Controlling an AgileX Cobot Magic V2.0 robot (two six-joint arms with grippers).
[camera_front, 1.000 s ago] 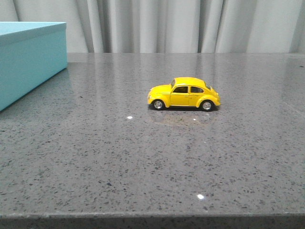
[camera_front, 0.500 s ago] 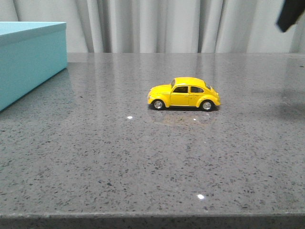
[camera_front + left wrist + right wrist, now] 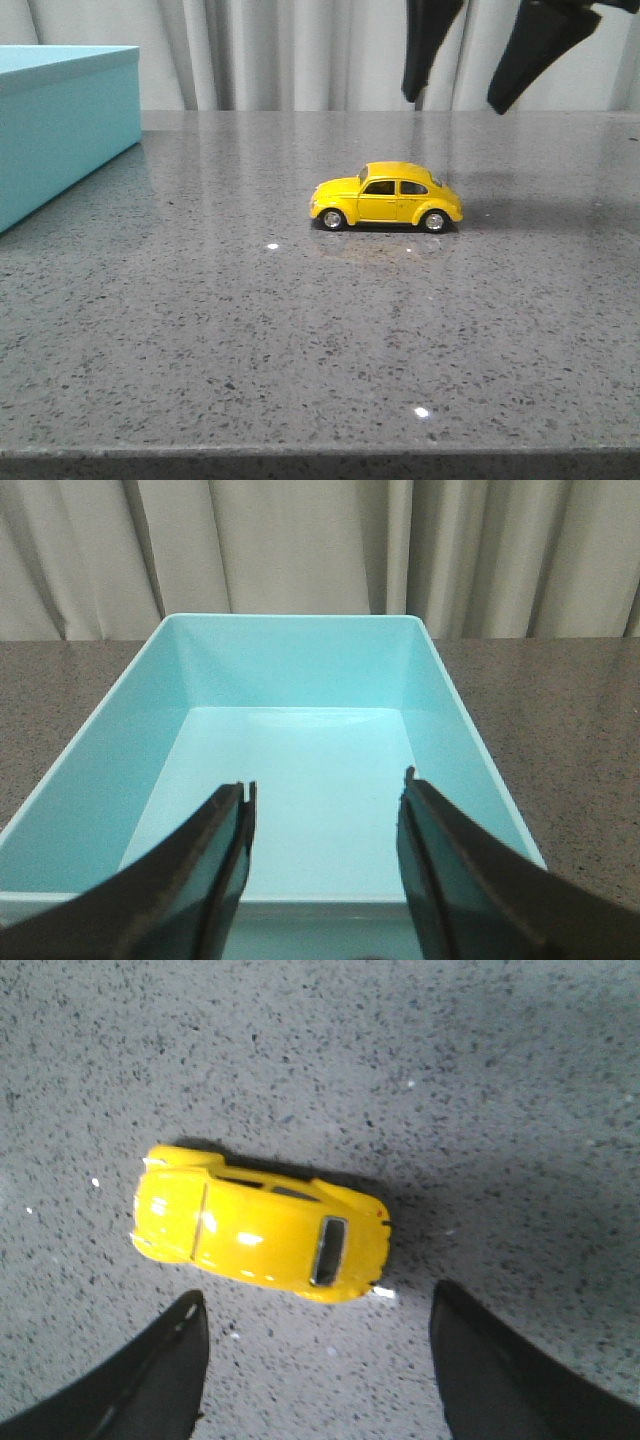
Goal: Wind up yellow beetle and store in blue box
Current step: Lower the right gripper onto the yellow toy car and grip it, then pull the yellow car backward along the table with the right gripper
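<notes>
The yellow beetle is sitting on all four wheels near the middle of the grey bench, side-on to the front camera with its nose pointing left, well apart from the blue box at the far left. The right pincer is hanging above and slightly right of the car, its fingers spread wide and touching nothing; from its own wrist camera the beetle is lying just ahead of the spread fingertips, which suggests it is lining up to grasp the body for winding. The left pincer is waiting over the box, likewise parted and holding nothing, probably keeping clear while showing the open interior where the car is to go.
</notes>
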